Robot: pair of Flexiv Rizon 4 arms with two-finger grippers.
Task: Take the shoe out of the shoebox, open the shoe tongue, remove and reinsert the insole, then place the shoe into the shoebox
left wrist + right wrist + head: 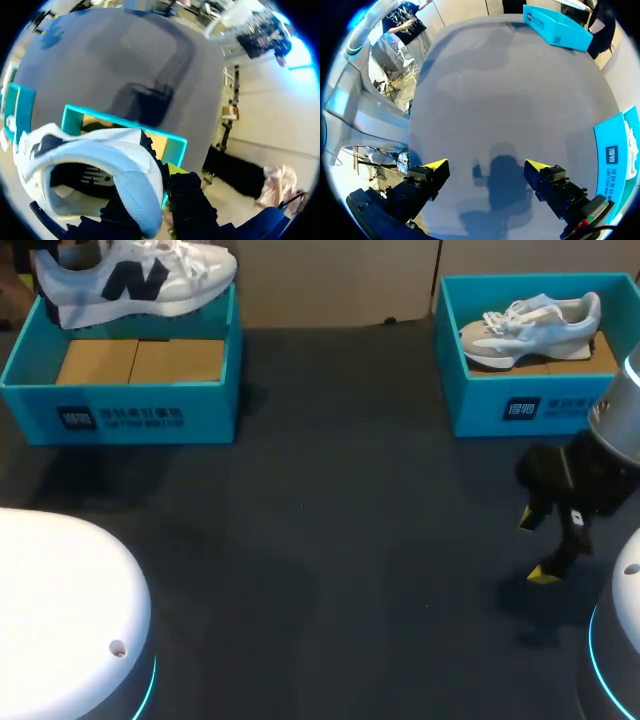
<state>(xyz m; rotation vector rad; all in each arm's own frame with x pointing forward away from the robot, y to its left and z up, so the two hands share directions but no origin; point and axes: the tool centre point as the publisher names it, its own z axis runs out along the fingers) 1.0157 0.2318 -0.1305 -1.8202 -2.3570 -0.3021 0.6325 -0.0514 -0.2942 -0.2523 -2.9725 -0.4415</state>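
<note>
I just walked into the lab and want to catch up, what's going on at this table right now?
The left gripper holds a white shoe by its heel above the left shoebox. The right gripper hangs open over the table, near the right shoebox, where a second shoe lies. Whether the white shoe is coming out or going back in, I cannot tell.
</note>
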